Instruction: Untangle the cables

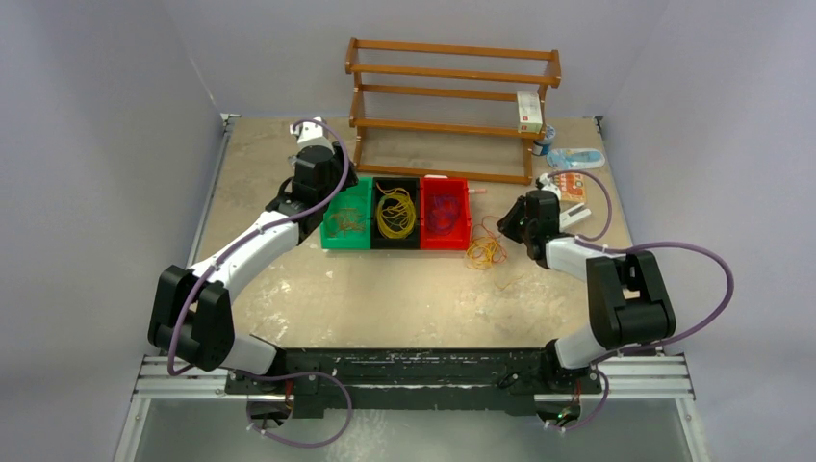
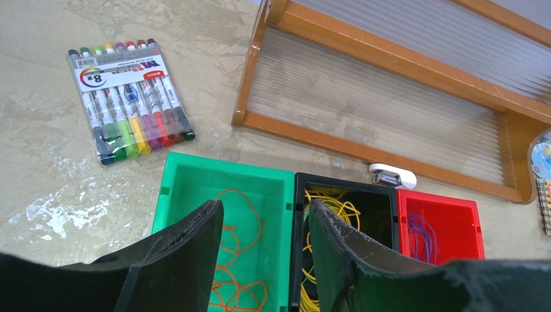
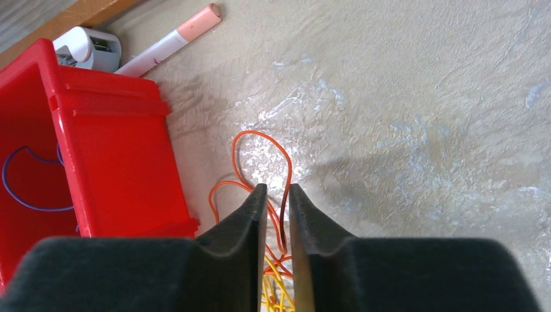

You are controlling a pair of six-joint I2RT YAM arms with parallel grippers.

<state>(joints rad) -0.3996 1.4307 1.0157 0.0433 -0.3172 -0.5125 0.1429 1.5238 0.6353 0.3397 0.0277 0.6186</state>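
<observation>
Where the thin orange and yellow wire cables point(image 1: 484, 253) lie loose, they form a small tangle on the tan table point(image 1: 385, 298) just right of the red plastic bin point(image 1: 446, 243); purple loops sit inside that bin. Left of it: black plastic bin point(image 1: 395, 243) with yellow loops, then green plastic bin point(image 1: 344, 243) with orange ones. Behind it: brown wooden rack point(image 1: 452, 96) and a white, pink-capped marker point(image 3: 170, 40). Over the tangle, right gripper point(image 3: 278, 190): jaws a narrow slit apart, one orange strand in the slit; pinched or not, cannot tell. Over the green and black bins, left gripper point(image 2: 265, 208): jaws apart, nothing held.
</observation>
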